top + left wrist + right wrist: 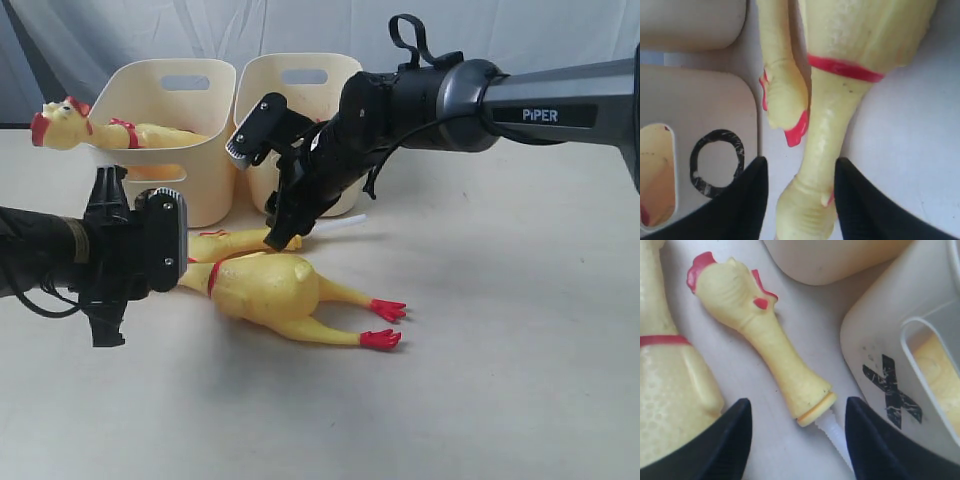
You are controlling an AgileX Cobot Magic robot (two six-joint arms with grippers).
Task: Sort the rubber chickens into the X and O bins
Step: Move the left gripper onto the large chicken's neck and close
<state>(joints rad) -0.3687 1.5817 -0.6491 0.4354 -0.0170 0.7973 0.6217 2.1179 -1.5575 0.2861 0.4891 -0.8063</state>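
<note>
On the table (480, 380), one chicken (265, 290) lay on its side, red feet out toward the right arm's side and neck running off under the left arm.

Left claw (800, 200) was spread, one black finger either side of that chicken's neck, close to the head end. It wasn't pinching: table showed between the neck and one finger, and I couldn't tell whether the other finger touched.

Neck piece (765, 340) (head plus neck, no body) lay flat between the chicken and the bins. Its red beak was up against the chicken's neck. A white tube (832, 432) stuck out of its cut end.

Right claw (797, 440) came in steeply from the right, spread wide, with the cut end and tube sitting in the gap. Neither finger touched the piece.

O bin (205, 190) stood at the back on the left, its O facing the left claw. A second chicken (110, 132) was draped over its rim, head hanging outside on the far left. Something yellow showed through the slot handle.

X bin (260, 90) stood just beside it on the right, close behind the right claw. The X was only readable from the right wrist camera. Something yellow showed through its slot too, but I couldn't tell what.
</note>
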